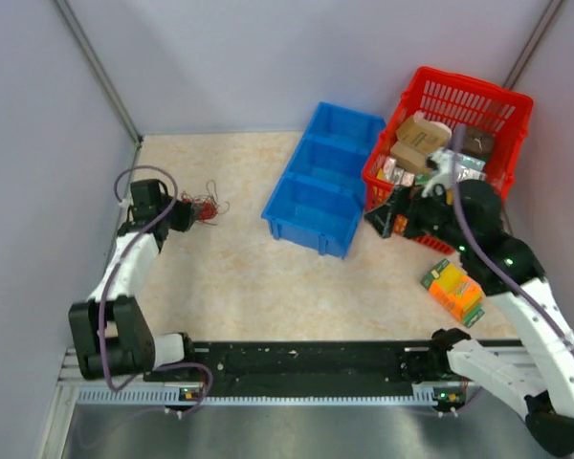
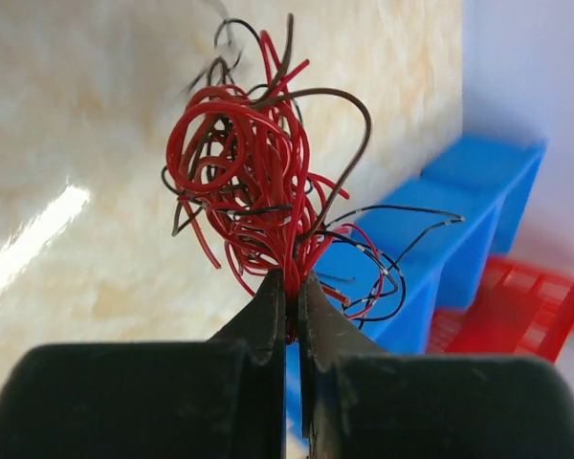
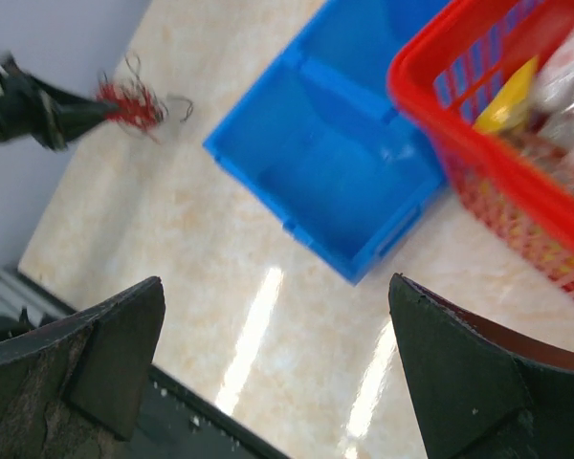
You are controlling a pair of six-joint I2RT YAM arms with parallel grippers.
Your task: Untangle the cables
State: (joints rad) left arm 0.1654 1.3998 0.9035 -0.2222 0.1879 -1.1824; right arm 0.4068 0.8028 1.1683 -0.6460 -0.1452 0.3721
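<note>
The cables (image 2: 249,182) are a tangled clump of thin bright red and dark brown-black wires. My left gripper (image 2: 292,282) is shut on the clump's lower end and holds it above the beige table. In the top view the clump (image 1: 208,207) hangs at the tip of the left gripper (image 1: 187,214), at the far left of the table. The right wrist view shows the clump (image 3: 131,103) far off at upper left. My right gripper (image 3: 277,292) is open and empty, raised above the table beside the blue bins, at centre right in the top view (image 1: 381,220).
A blue three-compartment bin (image 1: 316,206) stands at the middle back. A red basket (image 1: 502,105) full of packaged items stands at the back right. An orange and green box (image 1: 453,292) lies on the table at the right. Grey walls close the left and right sides.
</note>
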